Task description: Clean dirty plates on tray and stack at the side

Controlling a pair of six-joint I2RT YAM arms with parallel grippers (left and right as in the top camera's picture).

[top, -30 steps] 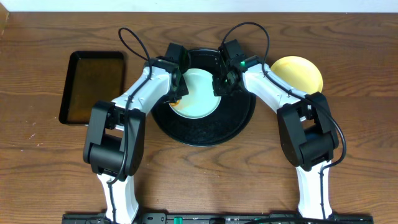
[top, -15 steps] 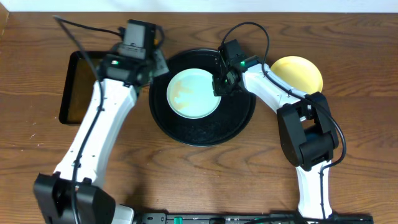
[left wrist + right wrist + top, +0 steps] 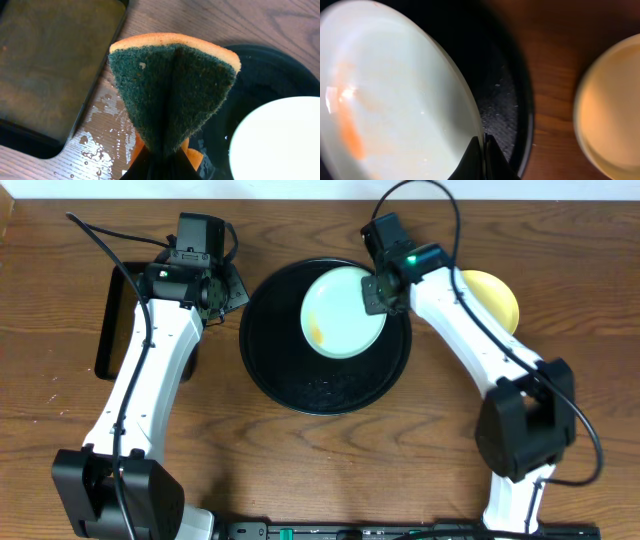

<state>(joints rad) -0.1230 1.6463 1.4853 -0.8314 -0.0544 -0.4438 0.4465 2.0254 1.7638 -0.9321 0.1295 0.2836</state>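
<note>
Sponge [image 3: 170, 95] clamped in left hand [image 3: 160, 162] beside rectangular tray [image 3: 45, 65]; right hand [image 3: 482, 150] pinches mint plate [image 3: 395, 95].

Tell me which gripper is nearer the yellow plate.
Right. The right gripper grips the rim of the mint plate, just beside the yellow plate; the left gripper holds the sponge across the round tray, near the rectangular tray.

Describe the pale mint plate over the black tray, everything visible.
The pale mint plate is round, smooth and glossy, with a shallow raised rim. An orange smear marks its left side. The right tool is shut on its right rim. It lies over the upper right of the round black tray, seemingly tilted; contact with the tray cannot be told.
</note>
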